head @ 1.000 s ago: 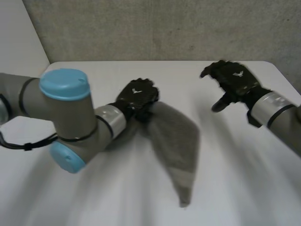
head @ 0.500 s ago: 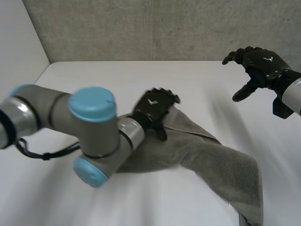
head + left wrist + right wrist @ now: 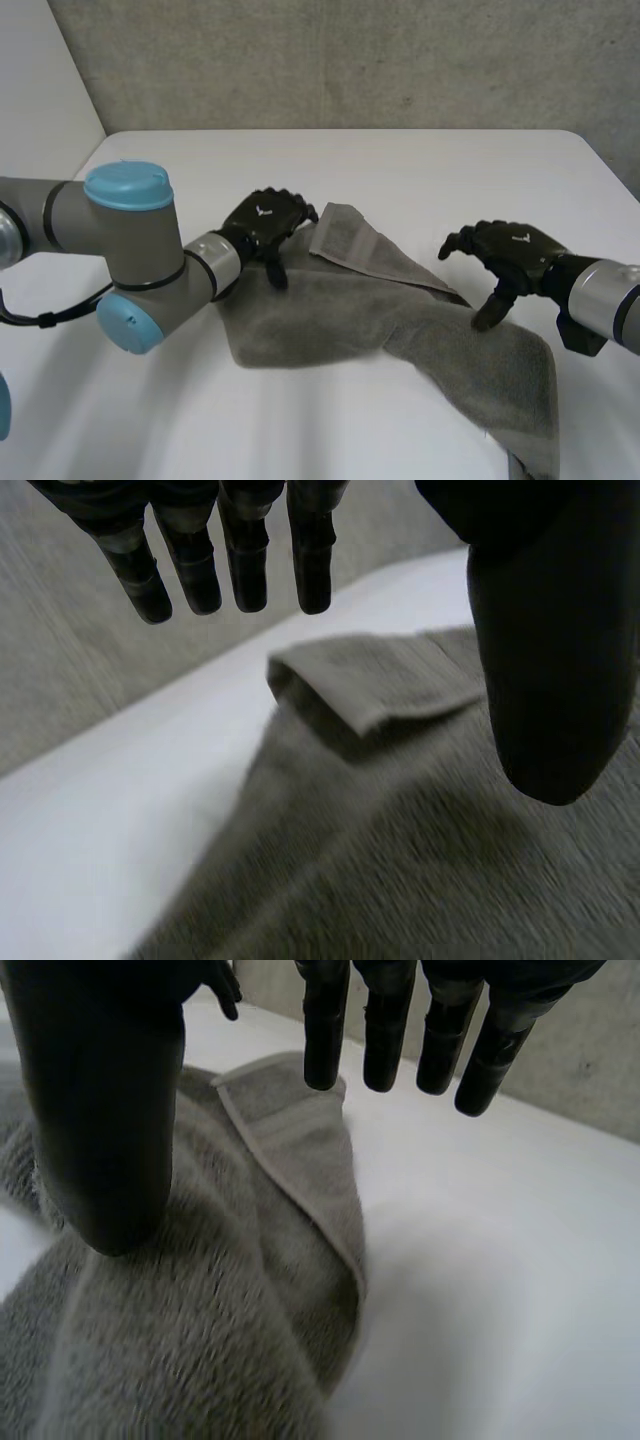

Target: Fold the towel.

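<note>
Towel [image 3: 350, 320] lies under both hands: left hand [image 3: 265, 222] above its left edge, right hand [image 3: 510, 255] above its right part, both released.

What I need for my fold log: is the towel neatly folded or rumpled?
Rumpled, not folded: the towel lies bunched on the table, one corner flipped over beside the open left hand; the right hand is open too.

no readable txt or nos.; just a small white mark on back of left hand [image 3: 266, 222] & right hand [image 3: 512, 252], too small to read.
</note>
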Available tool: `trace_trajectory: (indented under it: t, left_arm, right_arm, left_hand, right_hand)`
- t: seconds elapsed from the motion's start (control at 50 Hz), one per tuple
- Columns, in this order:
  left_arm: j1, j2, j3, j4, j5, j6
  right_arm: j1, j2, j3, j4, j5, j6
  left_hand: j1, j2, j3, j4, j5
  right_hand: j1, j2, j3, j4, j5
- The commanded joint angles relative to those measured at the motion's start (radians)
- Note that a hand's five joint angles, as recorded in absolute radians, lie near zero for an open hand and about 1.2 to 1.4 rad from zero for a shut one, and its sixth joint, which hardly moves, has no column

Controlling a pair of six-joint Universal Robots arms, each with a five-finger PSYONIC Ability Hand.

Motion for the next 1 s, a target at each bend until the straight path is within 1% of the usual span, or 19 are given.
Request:
trace_trajectory:
  t: [0.02,0.12,0.14,0.16,0.18,0.2,0.24,0.26,0.28,0.44,0.48,0.5,0.54,0.56,0.62,0.64,0.66,0.78,1.0]
  left_arm:
    - [-0.002,-0.014,-0.009,-0.035,-0.009,0.056]
    - [0.000,-0.015,-0.012,-0.036,-0.012,0.083]
    - [0.000,-0.015,-0.012,-0.036,-0.012,0.083]
    - [0.000,-0.012,-0.014,-0.036,-0.012,0.083]
    - [0.000,-0.012,-0.014,-0.036,-0.012,0.083]
    - [0.000,-0.010,-0.017,-0.038,-0.010,0.083]
    - [-0.002,-0.006,-0.023,-0.036,-0.010,0.083]
    - [-0.005,-0.003,-0.029,-0.033,-0.006,0.083]
    - [-0.005,-0.003,-0.029,-0.033,-0.006,0.083]
    - [-0.027,-0.009,-0.034,-0.038,-0.001,0.086]
    - [-0.034,-0.004,-0.064,-0.044,0.000,0.091]
    - [-0.034,-0.004,-0.065,-0.044,0.000,0.091]
    - [-0.030,-0.001,-0.094,-0.052,0.000,0.091]
    - [-0.030,-0.001,-0.094,-0.052,0.000,0.091]
    - [-0.020,0.000,-0.118,-0.085,0.000,0.096]
    - [-0.020,0.000,-0.118,-0.085,0.000,0.096]
    - [-0.017,0.002,-0.123,-0.098,0.000,0.106]
    - [0.004,0.022,-0.140,-0.137,-0.007,0.172]
    - [0.018,0.129,-0.175,-0.135,-0.010,0.171]
  right_arm:
    - [0.002,0.058,0.024,0.005,0.006,-0.007]
    - [0.005,0.026,0.102,0.003,-0.023,-0.048]
    - [0.004,0.003,0.130,0.002,-0.035,-0.076]
    - [0.004,0.002,0.130,0.002,-0.035,-0.076]
    - [0.001,-0.023,0.157,0.002,-0.054,-0.103]
    - [0.001,-0.024,0.158,0.002,-0.054,-0.104]
    - [0.002,-0.037,0.185,0.008,-0.074,-0.145]
    - [0.002,-0.037,0.185,0.008,-0.074,-0.145]
    - [-0.001,-0.037,0.197,0.008,-0.083,-0.162]
    - [-0.010,-0.044,0.216,0.008,-0.106,-0.189]
    - [-0.007,-0.072,0.214,0.014,-0.109,-0.186]
    - [-0.007,-0.073,0.214,0.014,-0.109,-0.186]
    - [-0.005,-0.102,0.199,0.040,-0.117,-0.186]
    - [-0.005,-0.103,0.187,0.052,-0.120,-0.188]
    - [-0.001,-0.102,0.155,0.066,-0.126,-0.189]
    - [-0.001,-0.102,0.155,0.066,-0.126,-0.189]
    - [0.004,-0.100,0.139,0.066,-0.126,-0.191]
    - [0.028,-0.097,0.092,0.066,-0.111,-0.191]
    - [0.091,-0.042,0.027,0.052,-0.120,-0.193]
  left_hand:
    - [-0.066,-0.029,-0.051,-0.059,0.009]
    - [-0.066,-0.029,-0.051,-0.059,0.009]
    - [-0.066,-0.029,-0.051,-0.059,0.009]
    - [-0.066,-0.029,-0.051,-0.059,0.009]
    - [-0.066,-0.029,-0.051,-0.059,0.009]
    - [-0.066,-0.029,-0.051,-0.059,0.009]
    - [-0.069,-0.032,-0.051,-0.059,0.006]
    - [-0.072,-0.035,-0.051,-0.059,0.003]
    - [-0.072,-0.035,-0.051,-0.059,0.003]
    - [-0.028,0.009,-0.051,-0.059,0.047]
    - [0.194,0.231,-0.051,-0.059,0.269]
    - [0.195,0.232,-0.051,-0.059,0.270]
    - [0.487,0.524,-0.051,-0.059,0.562]
    - [0.488,0.526,-0.051,-0.059,0.564]
    - [0.892,0.929,-0.051,-0.059,0.967]
    - [0.894,0.931,-0.051,-0.059,0.969]
    - [1.033,1.070,-0.051,-0.059,1.108]
    - [1.055,1.092,-0.051,-0.059,1.130]
    - [1.055,1.092,-0.051,-0.059,1.130]
  right_hand:
    - [0.022,-0.011,-0.043,-0.076,0.062]
    - [0.254,0.221,-0.043,-0.076,0.295]
    - [0.443,0.410,-0.043,-0.076,0.484]
    - [0.445,0.412,-0.043,-0.076,0.486]
    - [0.596,0.563,-0.043,-0.076,0.637]
    - [0.598,0.565,-0.043,-0.076,0.638]
    - [0.890,0.857,-0.043,-0.076,0.931]
    - [0.891,0.858,-0.043,-0.076,0.932]
    - [0.995,0.962,-0.043,-0.076,1.035]
    - [0.996,0.963,-0.043,-0.076,1.037]
    - [0.996,0.963,-0.043,-0.076,1.037]
    - [0.996,0.963,-0.043,-0.076,1.037]
    - [0.996,0.963,-0.043,-0.076,1.037]
    - [0.996,0.963,-0.043,-0.076,1.037]
    - [0.996,0.963,-0.043,-0.076,1.037]
    - [0.996,0.963,-0.043,-0.076,1.037]
    - [0.996,0.963,-0.043,-0.076,1.037]
    - [0.996,0.963,-0.043,-0.076,1.037]
    - [0.996,0.963,-0.043,-0.076,1.037]
